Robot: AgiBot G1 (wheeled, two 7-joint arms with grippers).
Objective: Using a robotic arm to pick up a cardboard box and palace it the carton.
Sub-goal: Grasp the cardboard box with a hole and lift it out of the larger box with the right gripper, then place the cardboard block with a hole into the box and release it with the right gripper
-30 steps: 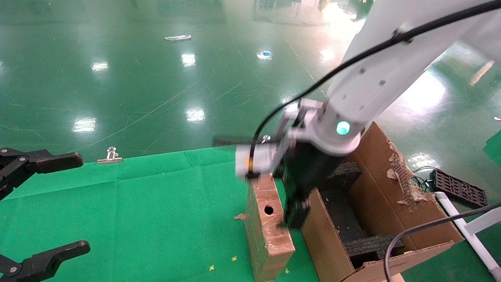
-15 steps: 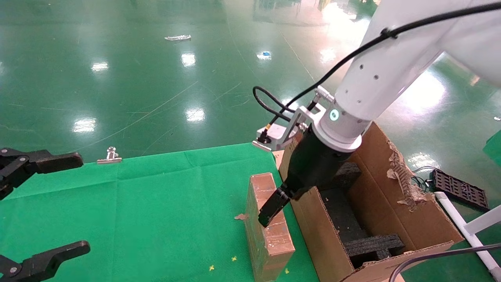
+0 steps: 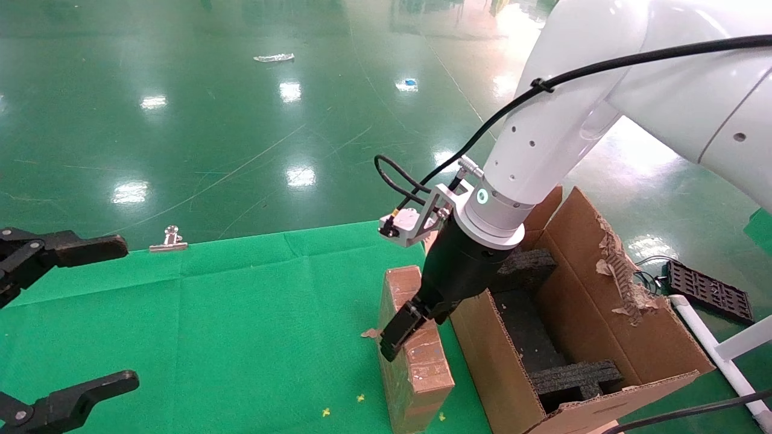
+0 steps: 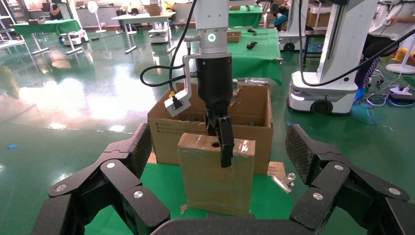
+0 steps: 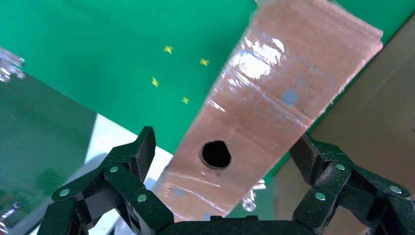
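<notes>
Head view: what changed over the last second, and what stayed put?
The right pincer swung off the carton side and came down over the top of the cardboard box, its fingers now straddling the box's narrow face, open, not yet closed on it. The box, the carton and the idle left pincer at the table's left edge stayed as they were.

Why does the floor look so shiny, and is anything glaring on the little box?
Head view: ceiling lights mirror as white patches on the glossy green floor. Right wrist view: the tape on the cardboard box throws a bright glare above its round hole, between the open fingers of the right gripper. Left wrist view: floor glare left of the carton.
</notes>
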